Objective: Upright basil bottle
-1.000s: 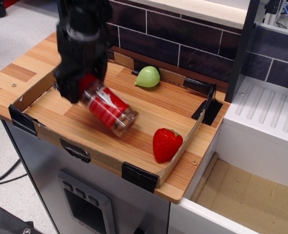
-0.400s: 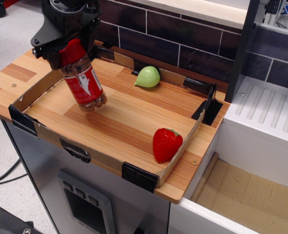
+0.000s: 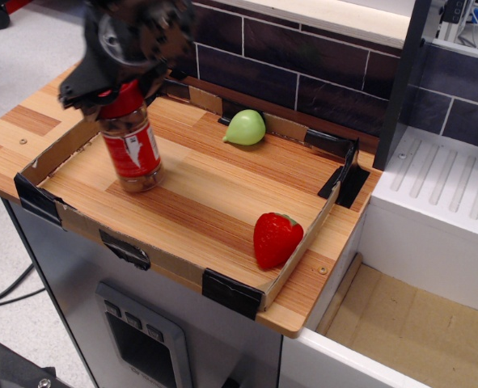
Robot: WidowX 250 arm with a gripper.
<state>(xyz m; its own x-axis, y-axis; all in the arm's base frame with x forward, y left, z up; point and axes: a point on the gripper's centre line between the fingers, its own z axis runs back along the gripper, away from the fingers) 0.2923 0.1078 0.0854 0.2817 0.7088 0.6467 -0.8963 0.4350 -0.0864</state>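
Wood-grain laminate counter [image 3: 40, 113] is seen from above, set on a grey metal cabinet [image 3: 141, 323]. Dark brick-tiled back wall [image 3: 303, 65] runs behind it; a white ribbed unit [image 3: 441, 202] sits to the right, with a tan floor panel [image 3: 416, 323] below that. Grey floor is visible at top left.

A shallow cardboard-walled tray with black taped corners [image 3: 230, 291] is laid on the counter; its floor shows the same wood grain. Inside: a pale green pear-shaped fruit [image 3: 245, 128] near the back wall, a red strawberry with a green top [image 3: 275, 239] near the front right corner, well apart from each other.

The basil bottle, a clear plastic cylindrical jar with red screw cap and red label with white marks [image 3: 131, 145], is located in the left part of the tray, well apart from both fruits. It stands about upright, base on or just at the tray floor; contact cannot be confirmed. Brownish contents are visible in the clear band under the label.

The black robot gripper [image 3: 119, 89] is positioned directly over the bottle, blurred. Its fingers are closed around the red cap, which is partly hidden between them. Nothing else is touched by it.
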